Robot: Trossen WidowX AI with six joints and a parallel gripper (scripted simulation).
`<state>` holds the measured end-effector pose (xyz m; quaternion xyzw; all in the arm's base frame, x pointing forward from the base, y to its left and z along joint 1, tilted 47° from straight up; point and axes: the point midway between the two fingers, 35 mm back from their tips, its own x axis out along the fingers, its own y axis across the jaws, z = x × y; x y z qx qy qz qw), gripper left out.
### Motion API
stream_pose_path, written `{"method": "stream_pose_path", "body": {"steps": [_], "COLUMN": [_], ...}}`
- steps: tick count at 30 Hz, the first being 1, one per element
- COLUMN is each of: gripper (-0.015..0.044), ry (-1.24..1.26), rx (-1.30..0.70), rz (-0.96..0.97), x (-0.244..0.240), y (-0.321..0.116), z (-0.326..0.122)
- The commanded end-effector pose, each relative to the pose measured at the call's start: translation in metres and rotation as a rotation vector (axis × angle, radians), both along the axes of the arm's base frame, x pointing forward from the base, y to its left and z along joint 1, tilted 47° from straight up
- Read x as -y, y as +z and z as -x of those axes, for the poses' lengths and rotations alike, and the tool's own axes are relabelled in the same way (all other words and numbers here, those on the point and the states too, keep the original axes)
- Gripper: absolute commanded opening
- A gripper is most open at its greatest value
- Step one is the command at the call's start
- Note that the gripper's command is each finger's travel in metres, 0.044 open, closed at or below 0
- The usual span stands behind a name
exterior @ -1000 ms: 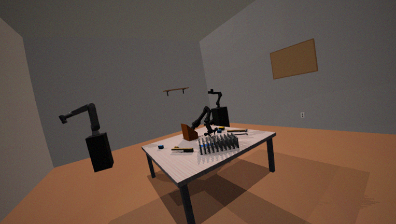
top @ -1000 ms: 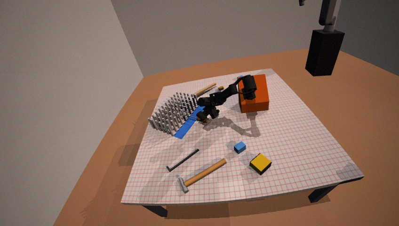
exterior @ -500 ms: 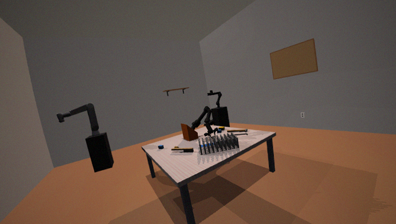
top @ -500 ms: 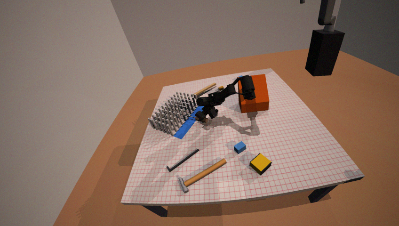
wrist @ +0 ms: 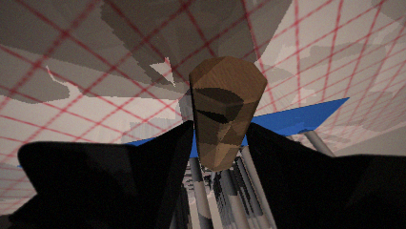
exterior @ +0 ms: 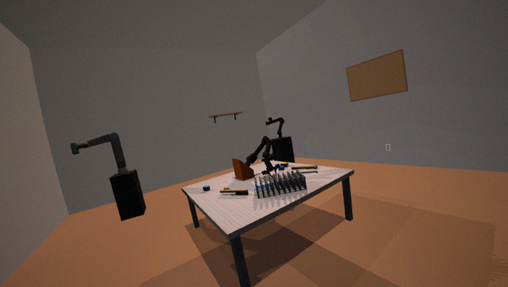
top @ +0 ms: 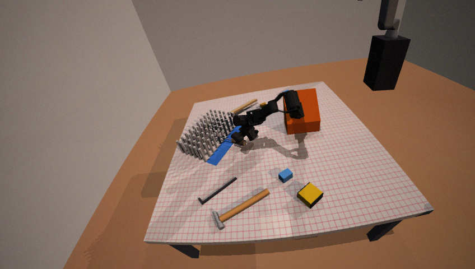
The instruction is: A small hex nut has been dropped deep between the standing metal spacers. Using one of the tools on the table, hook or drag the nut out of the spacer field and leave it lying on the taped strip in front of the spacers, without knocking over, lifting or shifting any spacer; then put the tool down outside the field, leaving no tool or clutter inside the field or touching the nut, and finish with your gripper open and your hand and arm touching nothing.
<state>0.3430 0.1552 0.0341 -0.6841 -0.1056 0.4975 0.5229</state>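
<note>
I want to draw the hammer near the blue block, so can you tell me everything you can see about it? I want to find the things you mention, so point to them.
The hammer (top: 242,205) (exterior: 305,167) lies on its side on the grid-patterned table. Its long, straight, orange-brown handle looks like wood. The grey head looks like metal and sits crosswise at one end. It lies between the thin black hooked tool and the blue and yellow blocks. Only the table seems to touch it.
</note>
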Motion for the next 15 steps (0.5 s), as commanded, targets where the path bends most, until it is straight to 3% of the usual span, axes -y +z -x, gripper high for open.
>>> {"method": "stream_pose_path", "body": {"steps": [1,15], "gripper": [0.0000,0.0000], "ry": [-0.001,-0.001], "rx": [0.015,0.015], "rz": [-0.001,-0.001], "x": [0.0015,0.0035], "y": [0.0021,-0.0006], "z": [-0.0063,-0.0147]}}
